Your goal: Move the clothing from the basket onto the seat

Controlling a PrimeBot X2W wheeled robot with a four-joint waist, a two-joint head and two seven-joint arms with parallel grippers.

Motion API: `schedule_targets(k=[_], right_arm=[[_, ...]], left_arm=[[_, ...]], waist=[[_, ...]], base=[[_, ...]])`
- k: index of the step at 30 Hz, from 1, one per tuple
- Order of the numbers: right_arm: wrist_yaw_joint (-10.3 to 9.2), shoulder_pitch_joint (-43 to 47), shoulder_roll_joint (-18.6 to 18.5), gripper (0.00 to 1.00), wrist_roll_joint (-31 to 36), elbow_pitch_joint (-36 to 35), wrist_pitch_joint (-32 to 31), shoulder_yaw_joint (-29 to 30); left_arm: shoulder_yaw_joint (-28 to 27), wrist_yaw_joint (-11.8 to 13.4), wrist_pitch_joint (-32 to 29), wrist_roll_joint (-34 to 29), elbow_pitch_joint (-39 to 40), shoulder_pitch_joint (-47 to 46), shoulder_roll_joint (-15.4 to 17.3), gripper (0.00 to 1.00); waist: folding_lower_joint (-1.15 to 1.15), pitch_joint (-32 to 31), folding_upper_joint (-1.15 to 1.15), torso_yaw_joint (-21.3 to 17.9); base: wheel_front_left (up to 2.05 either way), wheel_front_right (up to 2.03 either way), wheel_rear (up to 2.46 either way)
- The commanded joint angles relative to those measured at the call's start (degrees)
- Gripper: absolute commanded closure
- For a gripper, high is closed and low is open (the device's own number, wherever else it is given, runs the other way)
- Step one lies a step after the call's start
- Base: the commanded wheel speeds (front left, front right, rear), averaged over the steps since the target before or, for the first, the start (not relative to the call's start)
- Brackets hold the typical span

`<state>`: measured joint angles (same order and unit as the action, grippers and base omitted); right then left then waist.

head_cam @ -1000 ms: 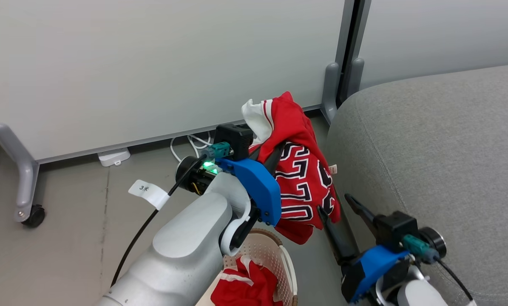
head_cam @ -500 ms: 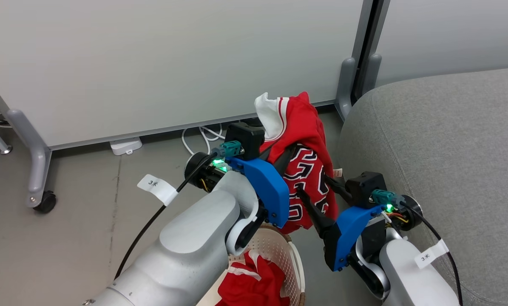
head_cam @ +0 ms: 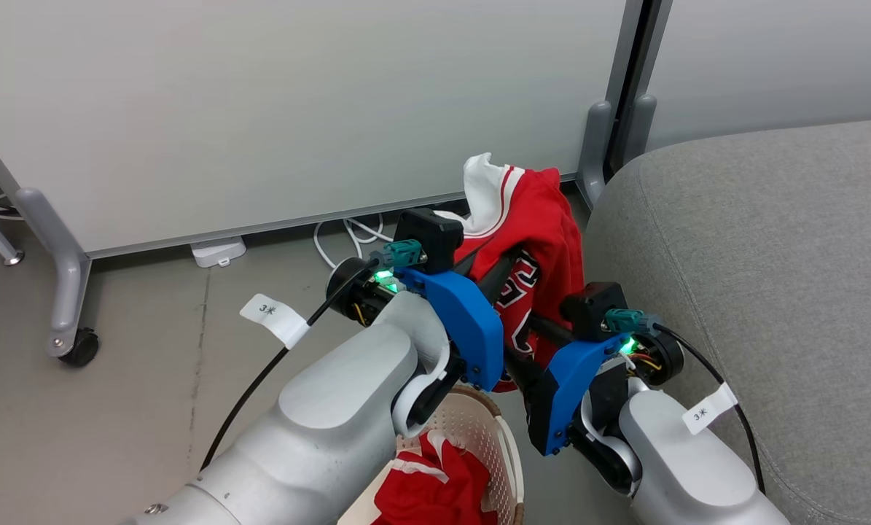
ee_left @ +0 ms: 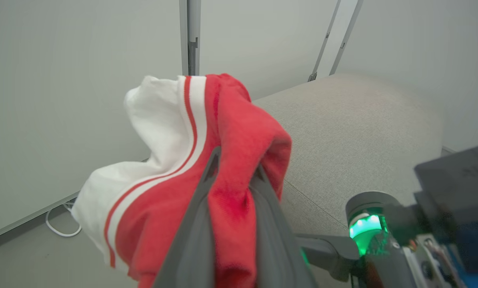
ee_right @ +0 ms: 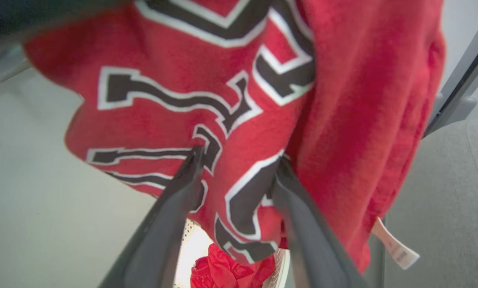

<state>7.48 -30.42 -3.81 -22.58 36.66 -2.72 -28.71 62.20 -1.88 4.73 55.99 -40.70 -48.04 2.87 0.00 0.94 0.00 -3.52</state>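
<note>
My left gripper point(head_cam: 497, 266) is shut on the red jersey point(head_cam: 544, 219) and holds it up beside the grey seat point(head_cam: 756, 255). In the left wrist view the pinched fold of jersey point(ee_left: 175, 168) bulges over the left gripper point(ee_left: 235, 168), white trim to the left. My right gripper point(head_cam: 519, 335) is open, its fingers on either side of the hanging lettered part of the jersey point(ee_right: 239, 100); in its own view the right gripper point(ee_right: 239, 160) touches the fabric. Below, the red shorts point(head_cam: 435, 488) lie in the basket point(head_cam: 497, 437).
A pale partition panel on a castor foot point(head_cam: 71, 346) stands behind, with white cables point(head_cam: 340, 244) on the floor at its base. The seat point(ee_left: 343, 132) spreads to the right of the jersey. A white care tag point(ee_right: 395, 244) hangs from the jersey's edge.
My right arm has swung left, bringing its open fingers to the jersey's lower part. The left gripper stays shut on the jersey. The camera has shifted a little.
</note>
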Motion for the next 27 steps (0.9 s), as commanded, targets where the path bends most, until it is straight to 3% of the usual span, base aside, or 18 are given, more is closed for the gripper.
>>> schedule_targets(k=[1,13,14,15,16,17,27], right_arm=[[0.03,-1.0,-0.3,1.0,-0.4,0.6,0.5,-0.5],[0.03,-2.9,-0.4,1.0,-3.2,5.5,4.7,-2.6],[0.03,-3.1,-0.4,1.0,-3.2,5.9,4.9,-2.7],[0.03,-3.3,-0.4,1.0,-3.2,6.2,5.2,-2.7],[0.03,-3.5,-0.4,1.0,-3.2,6.4,5.4,-2.7],[0.03,-3.6,-0.3,1.0,-3.3,6.7,5.6,-2.7],[0.03,-4.4,-0.4,1.0,-4.1,8.7,7.1,-2.3]], left_arm=[[0.2,0.1,0.6,0.4,-0.2,-1.0,0.0,1.0],[1.8,0.7,2.0,2.2,-2.1,-1.9,0.0,1.0],[2.0,0.7,2.0,2.4,-2.2,-2.0,0.0,0.89],[2.2,0.5,2.0,2.5,-2.3,-2.0,0.0,0.59],[2.2,0.5,2.4,2.5,-2.3,-2.1,0.0,0.16],[2.4,0.4,2.7,2.4,-2.4,-2.2,0.0,0.0],[3.4,0.0,5.9,2.5,-3.4,-2.1,0.0,0.0]], waist=[[0.0,0.0,0.0,-0.1],[0.0,-0.7,0.0,-0.6],[0.0,-0.7,0.0,-0.6],[0.0,-0.7,0.0,-0.6],[0.0,-0.7,0.0,-0.6],[0.0,-0.8,0.0,-0.6],[0.0,-0.9,0.0,-0.4]], base=[[0.0,0.0,0.0],[0.0,0.0,0.0],[0.0,0.0,0.0],[0.0,0.0,0.0],[0.0,0.0,0.0],[0.0,0.0,0.0],[0.0,0.0,0.0]])
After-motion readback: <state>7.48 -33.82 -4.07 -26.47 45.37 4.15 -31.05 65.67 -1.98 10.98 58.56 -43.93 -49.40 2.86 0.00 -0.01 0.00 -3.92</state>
